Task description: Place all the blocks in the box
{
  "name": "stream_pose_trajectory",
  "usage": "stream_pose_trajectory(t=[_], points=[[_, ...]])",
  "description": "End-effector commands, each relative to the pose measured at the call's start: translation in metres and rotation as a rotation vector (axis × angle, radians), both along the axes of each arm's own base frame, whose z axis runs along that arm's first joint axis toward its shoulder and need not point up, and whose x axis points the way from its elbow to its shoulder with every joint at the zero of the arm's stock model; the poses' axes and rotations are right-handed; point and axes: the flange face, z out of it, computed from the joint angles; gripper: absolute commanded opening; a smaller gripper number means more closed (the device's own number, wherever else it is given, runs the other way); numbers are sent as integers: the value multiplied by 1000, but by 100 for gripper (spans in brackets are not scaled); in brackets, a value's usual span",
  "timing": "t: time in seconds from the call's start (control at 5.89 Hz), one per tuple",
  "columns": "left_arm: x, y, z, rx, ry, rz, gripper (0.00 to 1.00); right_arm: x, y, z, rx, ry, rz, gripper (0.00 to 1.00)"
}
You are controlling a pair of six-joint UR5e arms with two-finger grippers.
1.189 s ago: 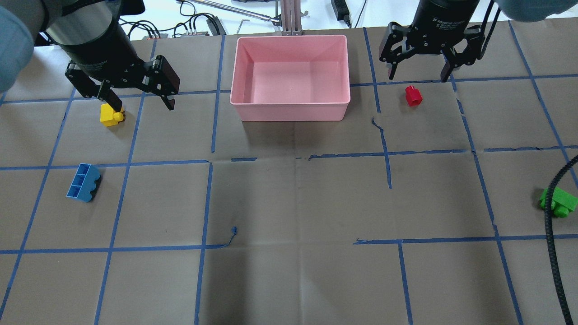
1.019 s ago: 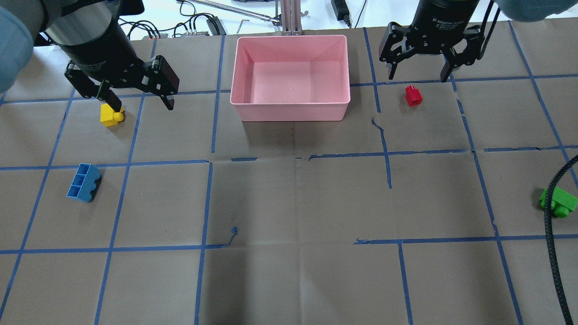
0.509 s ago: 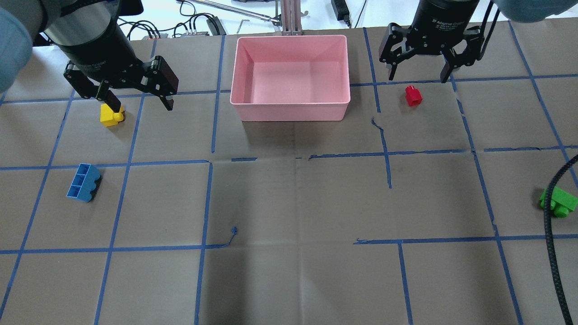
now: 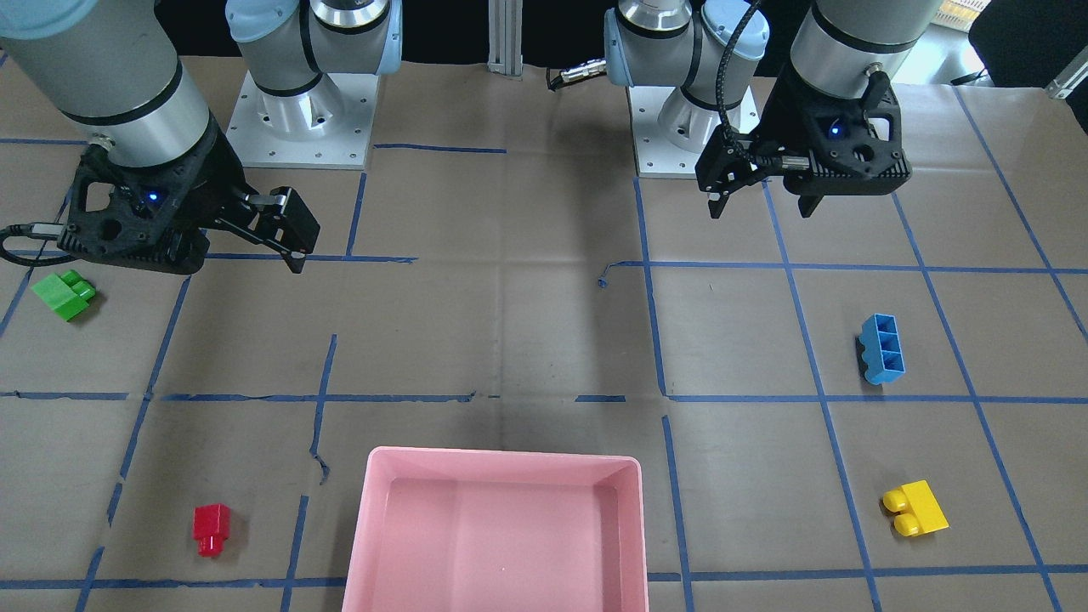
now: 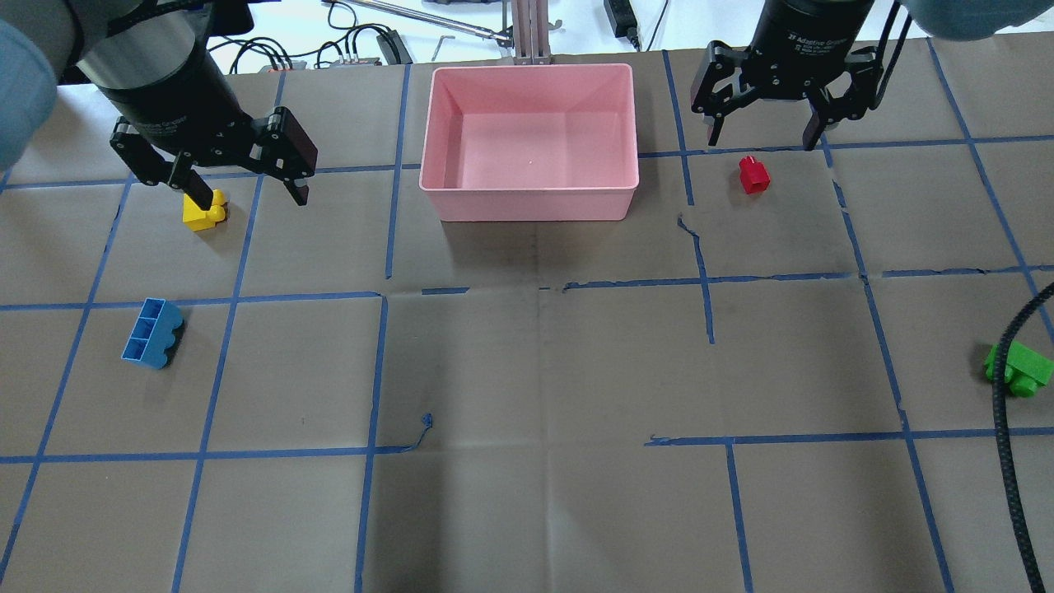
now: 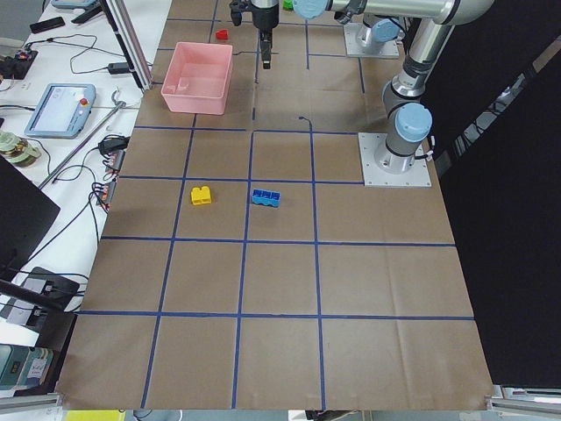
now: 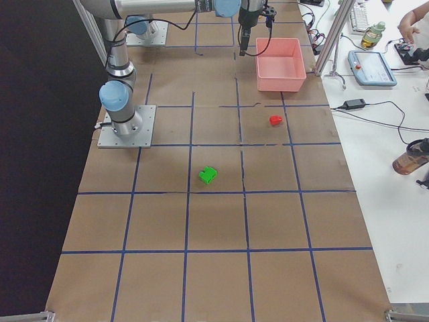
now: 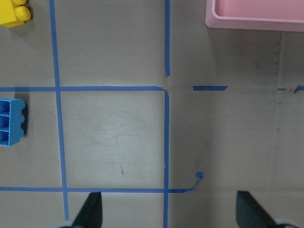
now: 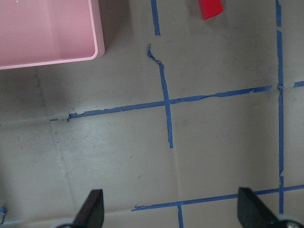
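The pink box [image 5: 527,198] stands at the back middle of the table and holds nothing; its rim also shows in the front view [image 4: 501,461]. The yellow block [image 5: 202,216] and blue block [image 5: 153,332] lie on the left. The red block [image 5: 753,175] lies right of the box. The green block [image 5: 1021,368] lies at the far right. My left gripper [image 5: 247,193] is open and empty, high above the table, with the yellow block [image 8: 13,13] in the corner of its wrist view. My right gripper [image 5: 762,138] is open and empty, high above the red block's [image 9: 210,8] area.
A black cable [image 5: 1009,445] hangs across the green block in the overhead view. Blue tape lines grid the brown paper table top. Cables and tools lie on the white bench beyond the box [image 5: 362,45]. The arm bases [image 4: 297,110] stand at the robot's side.
My left gripper has barely moved in the overhead view, still open. The right gripper and all blocks have stayed put.
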Motion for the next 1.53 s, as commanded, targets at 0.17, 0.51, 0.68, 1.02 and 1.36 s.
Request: stream_pose_trajectory(t=[0.17,0.51,0.68,1.02,1.36], points=[[108,-6,-32,83,23,6,99,-56,-12,-6,12,4,17,100],[185,-5,-86,76,45,-102,99,-202,-15,-9,25,-1,-45,100],[209,-15,-129,55,36,-176,99,-267,-6,-10,28,4,15,100],[246,-18,-177,18,21,-277,99,-369,26,-30,60,-38,101,100],[304,-27,-244,25,34,-316,99,-428,69,-78,98,-129,320,100]])
